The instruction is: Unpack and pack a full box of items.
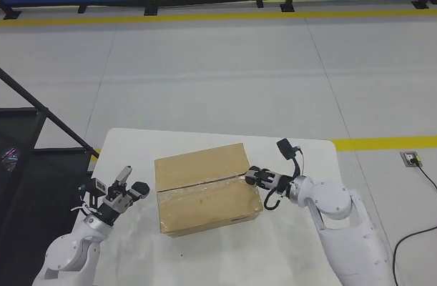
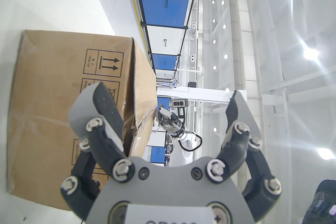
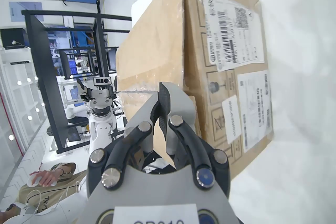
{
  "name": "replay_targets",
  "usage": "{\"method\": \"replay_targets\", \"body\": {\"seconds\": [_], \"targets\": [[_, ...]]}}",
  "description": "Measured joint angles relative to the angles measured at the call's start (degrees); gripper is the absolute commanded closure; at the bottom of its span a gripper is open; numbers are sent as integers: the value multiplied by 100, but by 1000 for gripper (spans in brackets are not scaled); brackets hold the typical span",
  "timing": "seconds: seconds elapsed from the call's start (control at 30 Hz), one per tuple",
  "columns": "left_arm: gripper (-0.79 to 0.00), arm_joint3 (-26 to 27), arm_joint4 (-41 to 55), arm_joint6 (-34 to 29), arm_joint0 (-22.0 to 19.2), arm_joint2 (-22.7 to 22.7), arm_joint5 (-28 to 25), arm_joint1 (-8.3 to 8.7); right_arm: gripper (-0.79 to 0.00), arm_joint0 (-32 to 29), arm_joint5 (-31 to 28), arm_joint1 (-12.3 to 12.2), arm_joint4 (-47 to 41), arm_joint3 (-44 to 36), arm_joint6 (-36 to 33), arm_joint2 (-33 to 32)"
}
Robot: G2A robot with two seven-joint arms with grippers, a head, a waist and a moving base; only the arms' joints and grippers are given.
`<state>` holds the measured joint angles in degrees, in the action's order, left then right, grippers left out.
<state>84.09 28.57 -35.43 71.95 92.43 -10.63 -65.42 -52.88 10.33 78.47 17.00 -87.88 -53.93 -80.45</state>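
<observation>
A closed brown cardboard box stands in the middle of the white table, its top flaps held by clear tape along the seam. My right gripper is at the box's upper right edge, by the end of that seam. In the right wrist view it is shut, pads together against the box; whether tape is pinched between them I cannot tell. My left gripper hangs open a little left of the box. In its own view it is open with nothing between its fingers, the box's printed side just ahead.
A black metal frame stands off the table's left side. The table surface in front of and behind the box is bare white. A floor socket with a cable lies to the right of the table.
</observation>
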Motion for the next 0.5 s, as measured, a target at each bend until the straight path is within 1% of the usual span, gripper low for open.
{"method": "replay_targets", "body": {"seconds": [0.03, 0.07, 0.1, 0.2, 0.23, 0.27, 0.37, 0.4, 0.5], "targets": [[-785, 5, 1, 13, 0, 7, -6, 1, -18, -127, -54, -19, -53, -111, 43, -105], [-785, 8, 13, 32, 4, 18, -13, 1, -215, -250, -115, -37, -100, -215, 93, -203], [-785, 12, 39, 59, 14, 35, -23, 1, -785, -404, -192, -59, -153, -333, 191, -335], [-785, 30, 86, 94, 60, 79, -51, 3, -785, -712, -217, -90, -98, -504, 760, -587], [-784, 37, 89, 93, 73, 87, -59, 4, -103, -728, -209, -91, -82, -511, 890, -599], [-785, 41, 89, 91, 80, 90, -63, 5, -183, -720, -205, -91, -82, -511, 911, -597], [-784, 41, 89, 89, 78, 89, -63, 5, -359, -708, -204, -90, -88, -505, 743, -589], [-784, 41, 89, 89, 78, 89, -62, 5, -438, -708, -204, -90, -88, -505, 739, -589], [-785, 40, 88, 89, 78, 89, -62, 4, -583, -709, -205, -90, -89, -505, 745, -589]]}}
